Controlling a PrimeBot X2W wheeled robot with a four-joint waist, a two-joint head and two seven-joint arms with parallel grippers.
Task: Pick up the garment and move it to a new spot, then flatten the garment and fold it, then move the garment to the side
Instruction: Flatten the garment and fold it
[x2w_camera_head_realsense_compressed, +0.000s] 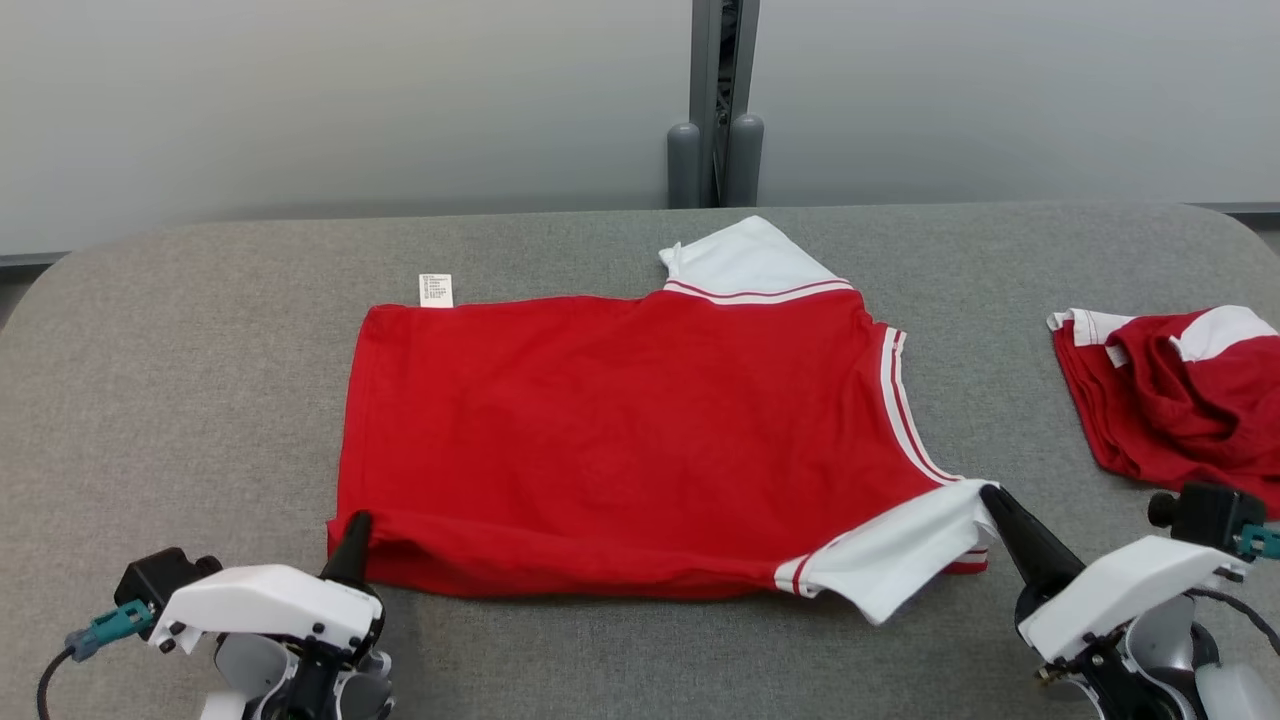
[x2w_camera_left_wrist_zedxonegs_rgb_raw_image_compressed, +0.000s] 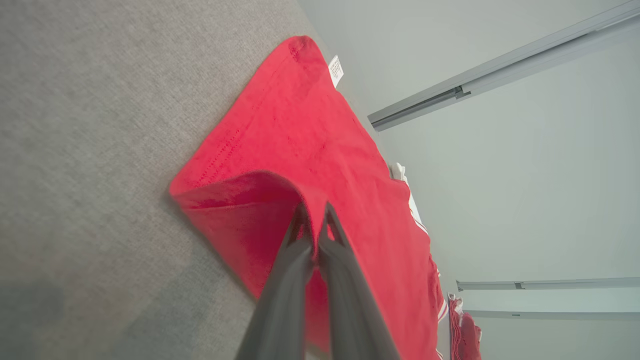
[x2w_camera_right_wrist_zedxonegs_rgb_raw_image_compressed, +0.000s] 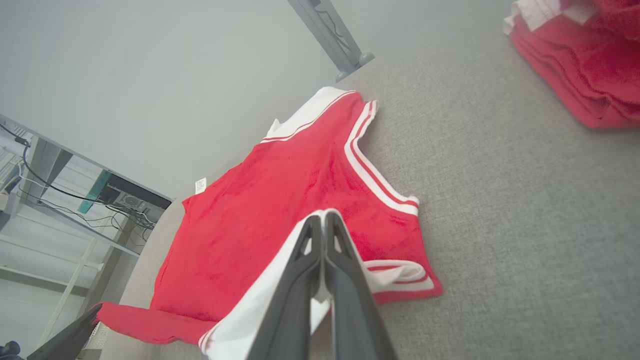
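A red garment (x2w_camera_head_realsense_compressed: 620, 430) with white striped sleeves lies spread flat on the grey table (x2w_camera_head_realsense_compressed: 200, 350), its near edge lifted slightly. My left gripper (x2w_camera_head_realsense_compressed: 353, 535) is shut on the near left hem corner, which curls up around the fingers (x2w_camera_left_wrist_zedxonegs_rgb_raw_image_compressed: 312, 220) in the left wrist view. My right gripper (x2w_camera_head_realsense_compressed: 995, 500) is shut on the white near-right sleeve (x2w_camera_head_realsense_compressed: 900, 550); the right wrist view shows that white cloth (x2w_camera_right_wrist_zedxonegs_rgb_raw_image_compressed: 280, 280) pinched between the fingertips (x2w_camera_right_wrist_zedxonegs_rgb_raw_image_compressed: 324, 220). A white care label (x2w_camera_head_realsense_compressed: 435, 290) sticks out at the far left corner.
A second red and white garment (x2w_camera_head_realsense_compressed: 1180, 395) lies bunched at the table's right edge. A grey post (x2w_camera_head_realsense_compressed: 715, 110) stands behind the table's far edge, against a pale wall. Bare grey table surface surrounds the spread garment on the left and front.
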